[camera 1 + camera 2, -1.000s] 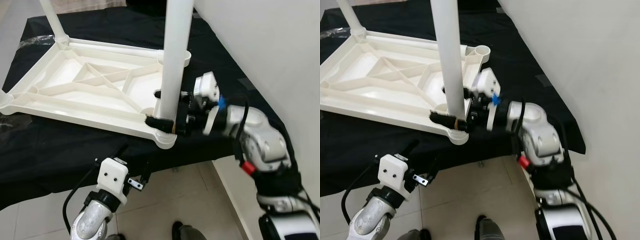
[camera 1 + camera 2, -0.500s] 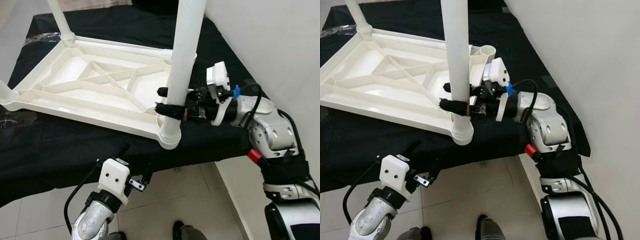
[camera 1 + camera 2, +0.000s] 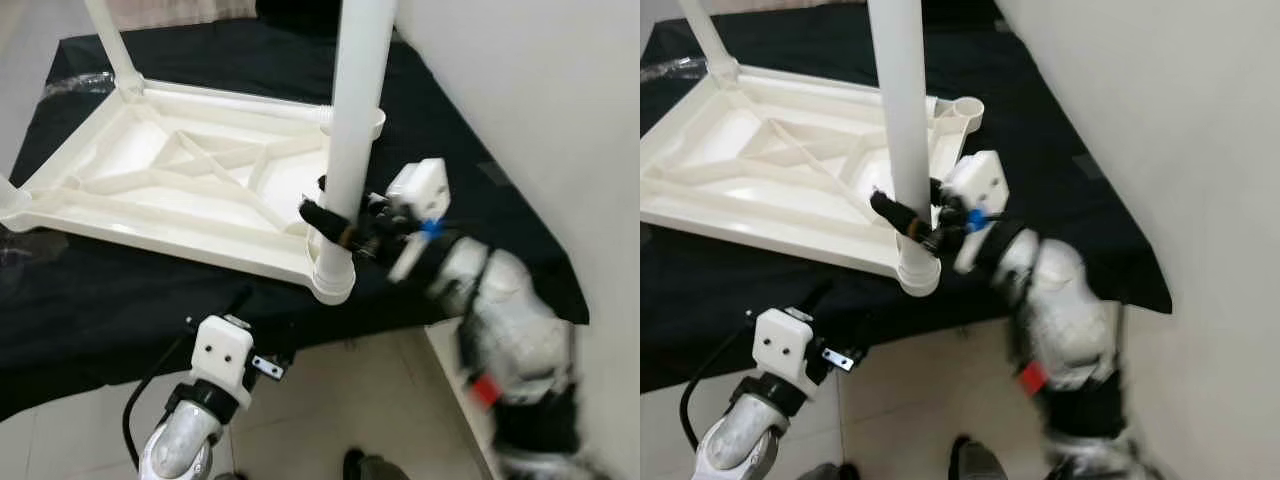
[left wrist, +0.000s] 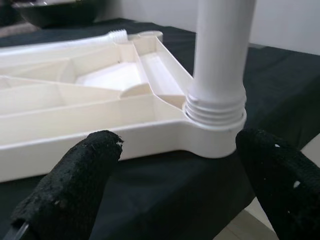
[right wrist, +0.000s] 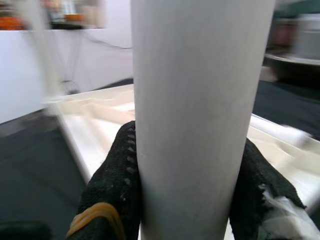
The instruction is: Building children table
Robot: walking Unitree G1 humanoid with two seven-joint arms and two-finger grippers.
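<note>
Black-draped bench (image 3: 90, 300), right pincer (image 3: 335, 222) clamped on table leg (image 3: 352, 120) cropped above, left pincer (image 4: 170, 190) spread empty

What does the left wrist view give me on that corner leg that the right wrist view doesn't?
Left wrist view: the leg's threaded end sits in the corner socket of the upturned tabletop, several thread rings exposed, seen between the open left gripper fingers, which touch nothing. Right wrist view: the right gripper fingers pressed on either side of the shaft. Both show the white leg upright.
</note>
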